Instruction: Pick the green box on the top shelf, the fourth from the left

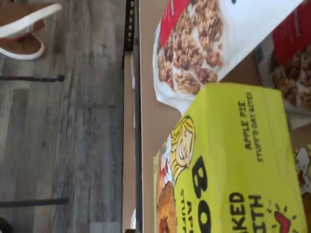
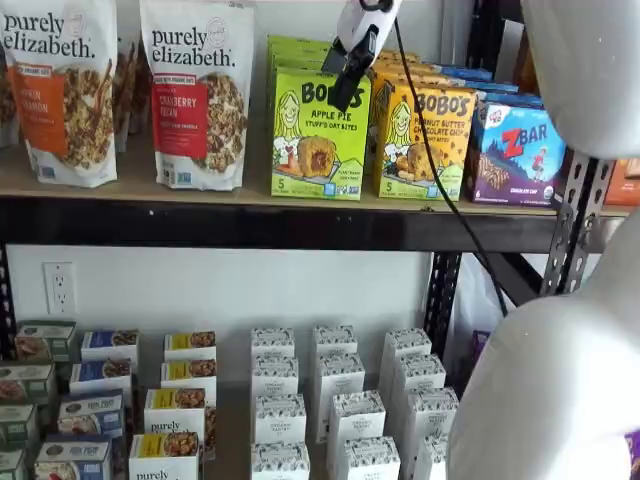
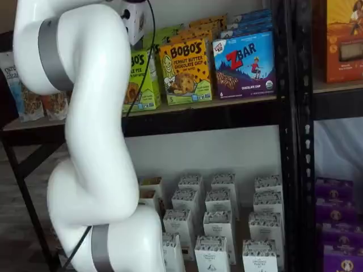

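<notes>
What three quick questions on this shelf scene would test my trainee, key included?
1. True or false: the gripper is shut on the green box.
2. Which box stands right beside the green one on the top shelf: A) blue, B) yellow-orange, C) red?
3. Fill in: in a shelf view the gripper hangs in front of the green box's ___ edge.

Key: 1 false, no box between the fingers; 2 B; 3 top.

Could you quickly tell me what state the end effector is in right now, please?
End effector: open as far as can be told, holding nothing; it hangs in front of the top of the green box in a shelf view.
</notes>
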`<state>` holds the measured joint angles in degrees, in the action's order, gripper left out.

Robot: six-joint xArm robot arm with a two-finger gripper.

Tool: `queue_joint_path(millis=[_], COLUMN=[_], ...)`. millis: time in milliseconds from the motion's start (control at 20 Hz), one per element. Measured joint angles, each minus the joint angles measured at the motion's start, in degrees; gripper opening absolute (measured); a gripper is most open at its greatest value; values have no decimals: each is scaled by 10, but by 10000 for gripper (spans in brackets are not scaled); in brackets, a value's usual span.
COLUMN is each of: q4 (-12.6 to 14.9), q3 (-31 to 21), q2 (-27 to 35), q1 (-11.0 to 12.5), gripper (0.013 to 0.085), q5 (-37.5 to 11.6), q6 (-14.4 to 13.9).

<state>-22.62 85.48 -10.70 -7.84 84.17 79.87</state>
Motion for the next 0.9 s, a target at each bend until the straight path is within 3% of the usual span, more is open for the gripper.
queue_joint_path(millis=[400, 750, 850, 900], q4=[43, 40, 36, 34], q3=[7, 3, 1, 1], q2=[13, 16, 16, 16], q1=[-12, -9, -8, -8], gripper=[850, 850, 770, 770], q5=[9, 5, 3, 3], q6=[-6, -2, -1, -1])
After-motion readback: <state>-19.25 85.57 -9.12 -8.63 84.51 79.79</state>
